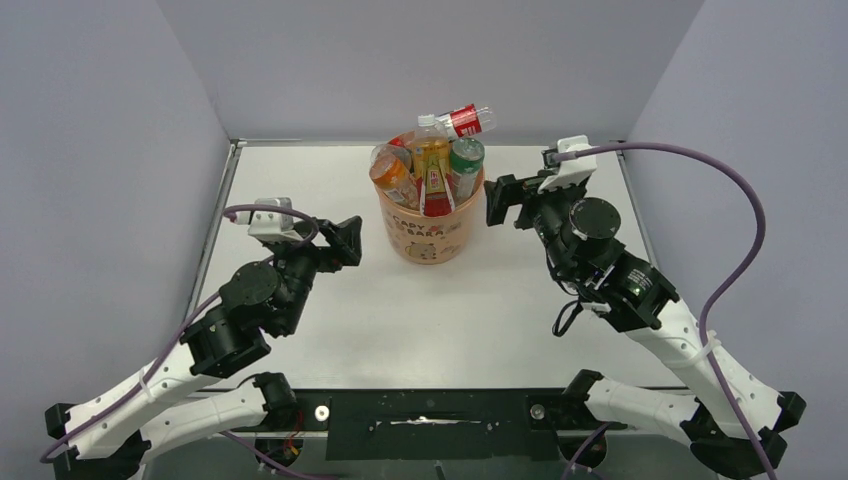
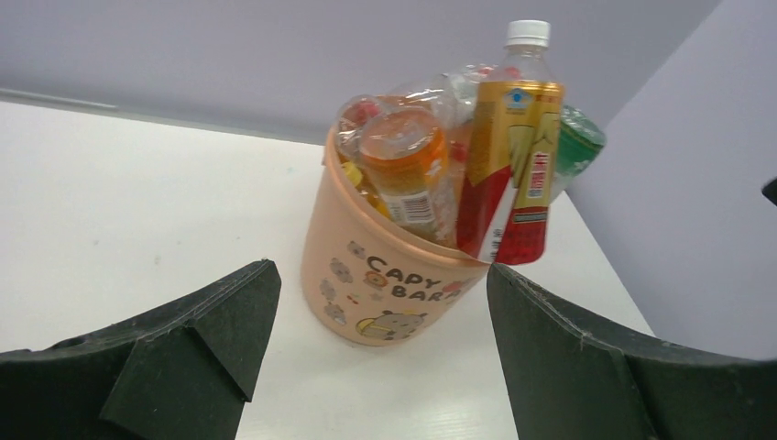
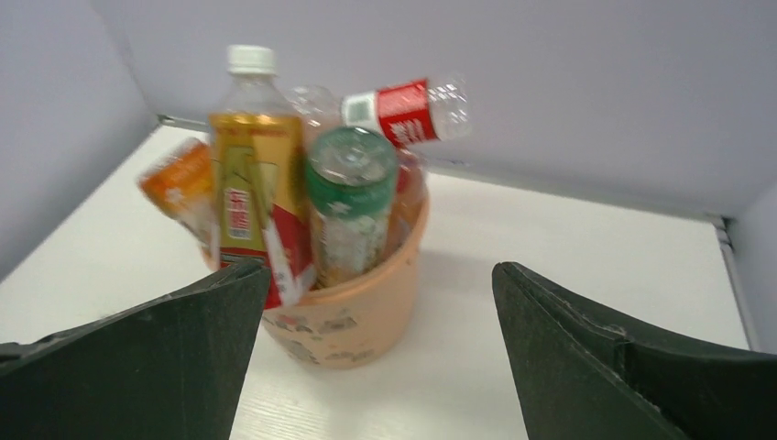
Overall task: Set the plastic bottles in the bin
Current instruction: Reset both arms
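Bin side reads "CAPY BARA"; bottle labels illegible.

The left arm rises from its base at the near left and bends forward and inward. The left gripper sits high and points right. The right arm mirrors it but reaches farther forward, and the right gripper points left. On both grippers the jaws stand wide apart and hold nothing.

The bin stands crammed with plastic bottles.
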`<action>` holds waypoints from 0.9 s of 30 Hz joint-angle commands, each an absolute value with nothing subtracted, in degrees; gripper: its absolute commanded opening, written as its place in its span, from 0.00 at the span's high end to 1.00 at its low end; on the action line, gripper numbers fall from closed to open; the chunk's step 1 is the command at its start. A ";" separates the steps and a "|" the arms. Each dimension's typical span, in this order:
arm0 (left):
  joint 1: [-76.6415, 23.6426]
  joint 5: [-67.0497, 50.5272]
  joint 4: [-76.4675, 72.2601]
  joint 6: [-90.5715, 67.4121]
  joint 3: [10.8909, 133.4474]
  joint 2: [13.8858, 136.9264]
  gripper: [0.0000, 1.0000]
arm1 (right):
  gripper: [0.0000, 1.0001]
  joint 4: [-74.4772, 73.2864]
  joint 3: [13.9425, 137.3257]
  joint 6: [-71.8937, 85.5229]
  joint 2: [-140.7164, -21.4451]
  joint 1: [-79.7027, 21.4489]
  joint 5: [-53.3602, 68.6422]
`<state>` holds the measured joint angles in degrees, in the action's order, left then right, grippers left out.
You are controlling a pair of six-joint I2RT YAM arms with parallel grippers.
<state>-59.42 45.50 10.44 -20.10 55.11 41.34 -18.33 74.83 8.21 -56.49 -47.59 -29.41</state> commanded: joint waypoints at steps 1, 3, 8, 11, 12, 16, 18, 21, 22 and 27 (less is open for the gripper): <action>-58.77 54.25 9.90 -19.32 52.31 39.83 0.16 | 0.02 -24.23 70.86 14.47 -54.49 -40.64 -36.44; -58.01 55.43 9.35 -19.56 51.11 40.48 0.16 | 0.02 -25.48 68.20 17.32 -53.90 -32.83 -31.50; -49.99 49.87 8.00 -21.16 48.74 43.63 0.13 | 0.02 -24.06 59.67 21.11 -52.48 -14.47 -20.22; -38.31 39.42 8.08 -24.03 47.99 47.33 0.12 | 0.02 -21.88 55.25 22.10 -52.18 -6.12 -16.41; -33.12 35.15 8.63 -25.54 48.00 48.94 0.12 | 0.02 -20.90 53.95 22.23 -52.39 -2.98 -15.21; -14.46 17.13 4.85 -30.16 44.41 53.33 0.12 | 0.02 -16.76 48.44 22.25 -54.09 2.62 -13.37; -9.98 13.92 1.48 -30.70 41.97 55.17 0.12 | 0.02 -14.02 45.78 22.24 -55.22 4.41 -13.61; -8.11 14.25 -2.25 -29.25 40.26 58.91 0.12 | 0.02 -8.47 41.99 21.29 -56.95 5.69 -13.20; -8.09 15.36 -3.24 -28.39 39.99 60.23 0.12 | 0.02 -6.29 40.64 20.68 -57.29 5.73 -13.28; -8.00 23.08 -12.41 -24.48 34.89 63.86 0.12 | 0.02 4.67 34.05 18.00 -59.28 5.77 -15.14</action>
